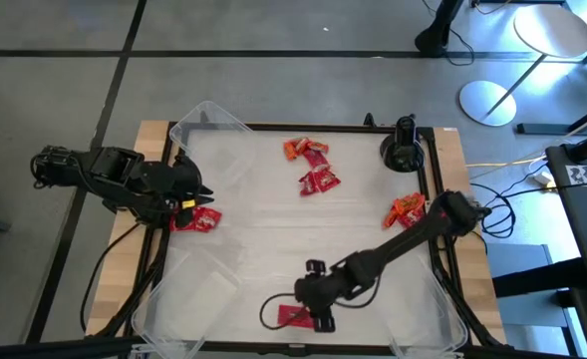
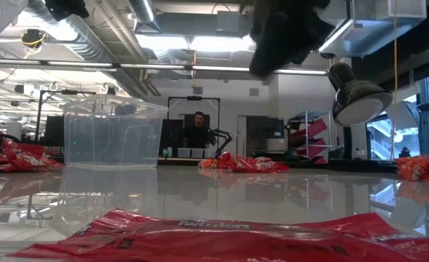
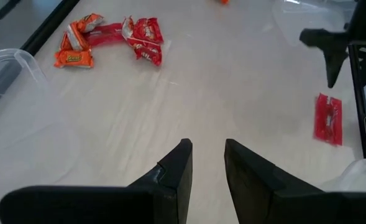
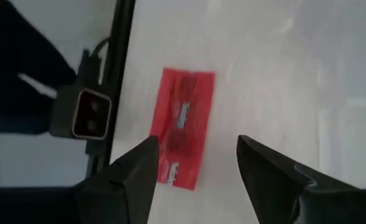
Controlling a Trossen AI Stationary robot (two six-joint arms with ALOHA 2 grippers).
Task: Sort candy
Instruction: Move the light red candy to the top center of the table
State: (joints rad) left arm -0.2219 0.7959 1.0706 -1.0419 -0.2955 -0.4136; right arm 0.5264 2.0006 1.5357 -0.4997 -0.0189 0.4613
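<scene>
My right gripper [image 4: 195, 165] hangs open and empty right above the flat red bar [image 4: 183, 127] at the table's near edge. Left gripper [image 3: 206, 165] slightly parted, empty, at left edge. Farther out: candy piles [image 1: 311, 165].

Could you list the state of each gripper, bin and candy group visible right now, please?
Left gripper: open a little, empty, at the table's left edge.
Right gripper: open, empty, hovering over the flat red bar.
Flat red bar: lying flat near the front edge, not gripped.
Clear bin: upright, looks empty.
Centre candy pile: loose on the table.
Orange and red pile: loose.
Right-side pile: loose.
Left-side pile: loose, beside the left gripper.
</scene>
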